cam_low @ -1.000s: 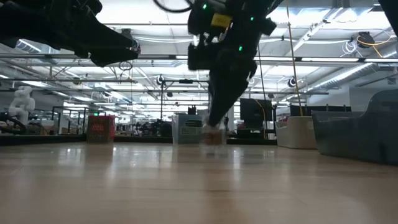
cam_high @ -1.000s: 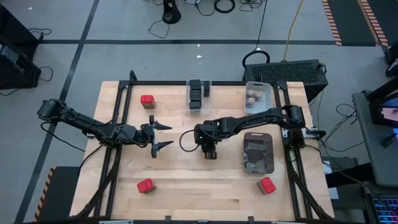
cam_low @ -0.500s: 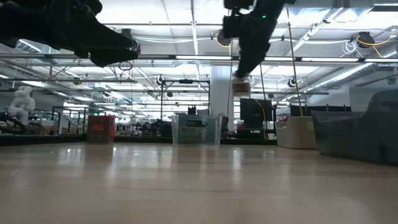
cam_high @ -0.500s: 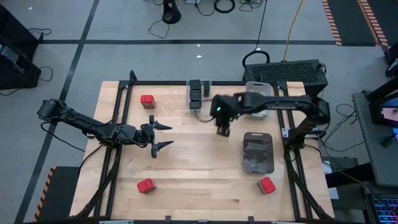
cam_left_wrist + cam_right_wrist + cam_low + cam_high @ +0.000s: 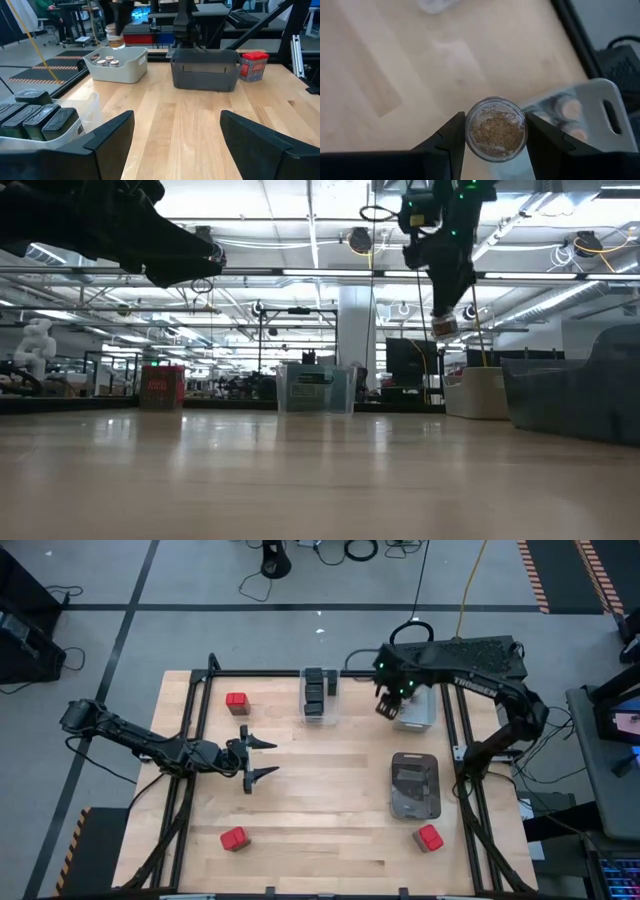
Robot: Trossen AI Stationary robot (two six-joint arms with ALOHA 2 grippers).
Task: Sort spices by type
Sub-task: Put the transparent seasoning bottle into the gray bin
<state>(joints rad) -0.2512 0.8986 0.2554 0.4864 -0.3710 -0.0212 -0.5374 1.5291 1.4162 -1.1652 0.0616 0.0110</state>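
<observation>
Over the surface's middle left, I see my left tool (image 5: 258, 755) hanging open and empty, red tins (image 5: 237, 703) lying around it. At the far right, my right tool (image 5: 388, 706) grips a round spice jar (image 5: 495, 128) above the white bin's (image 5: 420, 716) near edge.

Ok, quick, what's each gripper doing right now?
Left gripper: open, empty, above mid-table.
Right gripper: shut on a small round spice jar, near the white bin.
</observation>
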